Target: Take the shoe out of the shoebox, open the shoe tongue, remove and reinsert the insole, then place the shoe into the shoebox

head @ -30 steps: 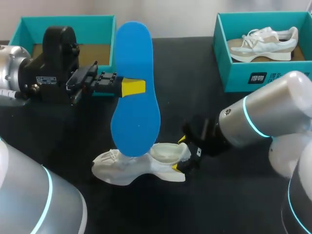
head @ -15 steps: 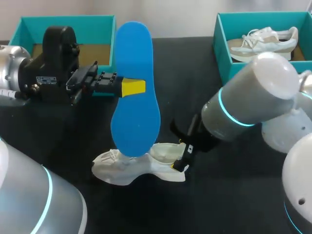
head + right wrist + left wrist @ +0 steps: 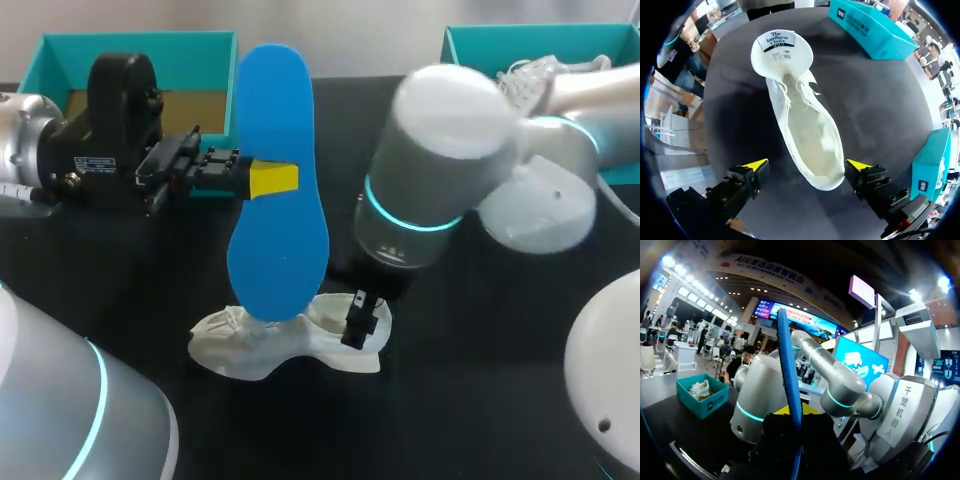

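Note:
A blue insole (image 3: 275, 190) stands upright above the table, with my left gripper (image 3: 270, 180) shut on its middle; the left wrist view shows the insole (image 3: 789, 370) edge-on between the fingers. The white shoe (image 3: 285, 345) lies on the black table below it. Seen from my right wrist, the shoe (image 3: 807, 130) has its tongue (image 3: 782, 50) folded forward and its inside is bare. My right gripper (image 3: 807, 165) hangs open over the heel, one yellow tip on each side and neither touching; it shows at the heel (image 3: 362, 322) from above.
An empty teal shoebox (image 3: 130, 40) stands at the back left. A second teal shoebox (image 3: 470, 45) at the back right holds another shoe (image 3: 545, 68) and is partly hidden by my right arm (image 3: 440, 170). Bare black table lies in front of the shoe.
My right arm has swung up and leftwards, turning its gripper, which has stayed at the shoe's heel and risen only slightly. The left arm and the insole have kept still.

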{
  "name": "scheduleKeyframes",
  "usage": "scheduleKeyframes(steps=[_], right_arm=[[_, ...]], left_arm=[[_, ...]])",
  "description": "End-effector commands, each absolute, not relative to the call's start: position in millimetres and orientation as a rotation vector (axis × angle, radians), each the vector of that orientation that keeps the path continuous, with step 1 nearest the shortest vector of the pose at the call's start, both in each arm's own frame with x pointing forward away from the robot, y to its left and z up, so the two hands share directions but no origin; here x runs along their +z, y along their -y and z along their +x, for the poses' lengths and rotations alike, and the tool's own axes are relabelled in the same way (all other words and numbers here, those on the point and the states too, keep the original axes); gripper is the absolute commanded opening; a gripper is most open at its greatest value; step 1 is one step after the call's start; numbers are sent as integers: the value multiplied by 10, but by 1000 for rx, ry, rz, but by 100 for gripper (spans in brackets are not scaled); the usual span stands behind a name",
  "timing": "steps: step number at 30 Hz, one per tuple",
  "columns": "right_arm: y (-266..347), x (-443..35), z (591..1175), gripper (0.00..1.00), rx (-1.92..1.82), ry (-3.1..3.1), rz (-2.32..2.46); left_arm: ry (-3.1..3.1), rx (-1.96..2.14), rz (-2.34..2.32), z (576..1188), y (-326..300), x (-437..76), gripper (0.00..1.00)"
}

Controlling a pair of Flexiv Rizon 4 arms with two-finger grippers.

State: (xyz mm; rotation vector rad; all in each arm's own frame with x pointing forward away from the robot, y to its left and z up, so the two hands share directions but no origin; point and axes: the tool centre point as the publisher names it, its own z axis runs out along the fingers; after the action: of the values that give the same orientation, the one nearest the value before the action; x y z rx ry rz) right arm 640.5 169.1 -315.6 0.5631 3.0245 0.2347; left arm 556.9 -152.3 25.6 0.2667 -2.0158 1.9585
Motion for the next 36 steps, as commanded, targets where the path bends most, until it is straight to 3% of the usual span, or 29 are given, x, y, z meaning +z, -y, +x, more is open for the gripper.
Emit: scheduleKeyframes(steps=[1, 21, 36], right_arm=[[-1749, -3146, 6388, 100, -273, -3055, 581], [-1901, -2984, 6652, 100, -187, -3039, 467], [-2048, -3329, 7104, 100, -80, -3064, 386]], left_arm=[[2016, 1958, 267, 5569, 1528, 256, 0], [2016, 1958, 267, 5569, 1528, 256, 0], [2016, 1958, 267, 5569, 1528, 256, 0]])
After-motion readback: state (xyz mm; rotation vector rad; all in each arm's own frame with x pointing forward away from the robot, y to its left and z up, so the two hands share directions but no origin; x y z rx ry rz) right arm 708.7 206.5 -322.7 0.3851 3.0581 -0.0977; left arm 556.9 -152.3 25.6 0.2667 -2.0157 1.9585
